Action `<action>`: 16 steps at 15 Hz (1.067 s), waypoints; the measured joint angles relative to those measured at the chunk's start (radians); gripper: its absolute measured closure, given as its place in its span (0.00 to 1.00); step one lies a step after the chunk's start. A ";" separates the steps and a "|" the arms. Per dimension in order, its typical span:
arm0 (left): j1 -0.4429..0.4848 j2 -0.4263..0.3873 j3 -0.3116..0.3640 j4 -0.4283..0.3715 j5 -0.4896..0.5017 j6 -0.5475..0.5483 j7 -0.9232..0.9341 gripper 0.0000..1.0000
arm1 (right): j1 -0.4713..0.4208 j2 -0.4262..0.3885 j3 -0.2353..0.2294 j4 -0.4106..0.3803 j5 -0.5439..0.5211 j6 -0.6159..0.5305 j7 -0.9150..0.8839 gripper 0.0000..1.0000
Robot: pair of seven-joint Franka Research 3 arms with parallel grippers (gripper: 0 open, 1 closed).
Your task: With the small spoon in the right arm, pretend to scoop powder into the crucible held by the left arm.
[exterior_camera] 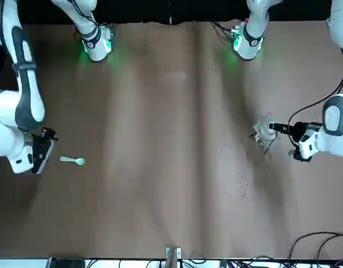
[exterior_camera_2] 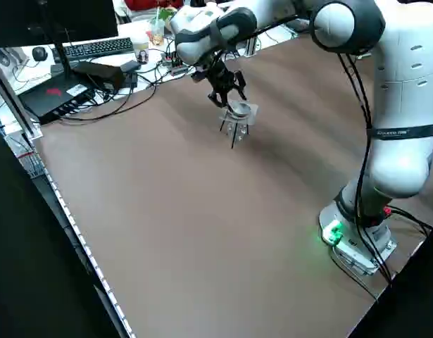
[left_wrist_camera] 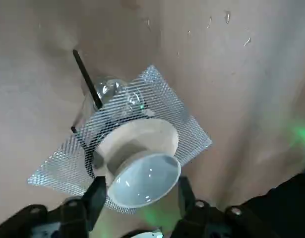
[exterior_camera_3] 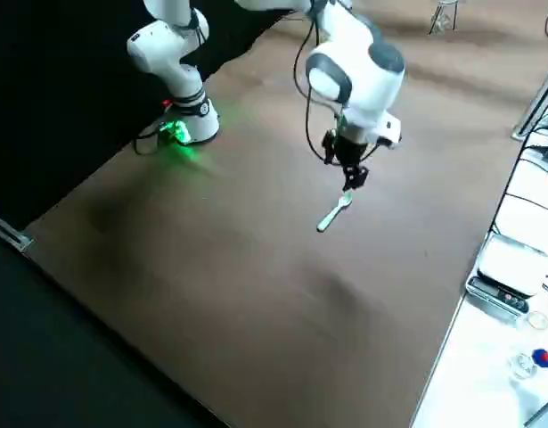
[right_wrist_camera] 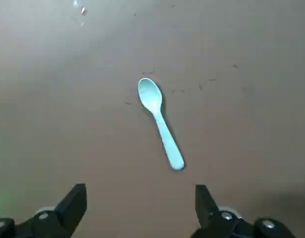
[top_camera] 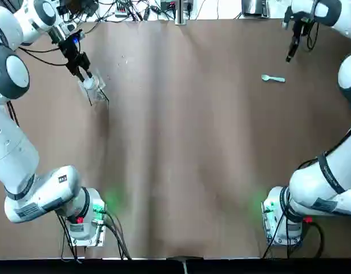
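Item 1. Left gripper (top_camera: 83, 73): I logged it at the far left part of the table (top_camera: 181, 142), arm stretched well out from its base. In the left wrist view its fingers (left_wrist_camera: 95, 196) were drawn in against opposite sides of the crucible (left_wrist_camera: 142, 171), clamping it between them.

Item 2. Crucible, white, small, bowl-shaped: gripped as above and tilted, directly over the wire-mesh stand (left_wrist_camera: 177, 114). I could not tell whether its base touched the mesh. The top view placed it at the left gripper's tip (top_camera: 91, 83), the front view at that picture's right (exterior_camera: 267, 130).

Item 3. Wire-mesh stand (top_camera: 96, 92): a square of gauze on thin dark legs, standing on the table under the crucible. A clear glass object (left_wrist_camera: 110, 91) showed under the gauze; I could not tell what it was.

Item 4. Right gripper (top_camera: 290, 54): at the far right part of the table, raised off the surface. Its fingers (right_wrist_camera: 75, 203) were spread wide with nothing between them.

Item 5. Small spoon (right_wrist_camera: 160, 124), pale blue-green: lying flat on the bare table, near the right gripper but apart from it, bowl end pointing away from the fingers in the right wrist view. The top view showed it a little nearer the table's middle than the gripper (top_camera: 273, 79); the front view showed it just beside the gripper (exterior_camera: 73, 161).

Item 6. Table: brown covering, a few pale specks (exterior_camera: 241, 187) near the stand.
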 joint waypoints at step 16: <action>0.002 0.025 0.002 -0.006 0.007 0.000 0.003 0.45 | -0.033 0.125 -0.003 -0.175 -0.050 0.396 -0.230 0.31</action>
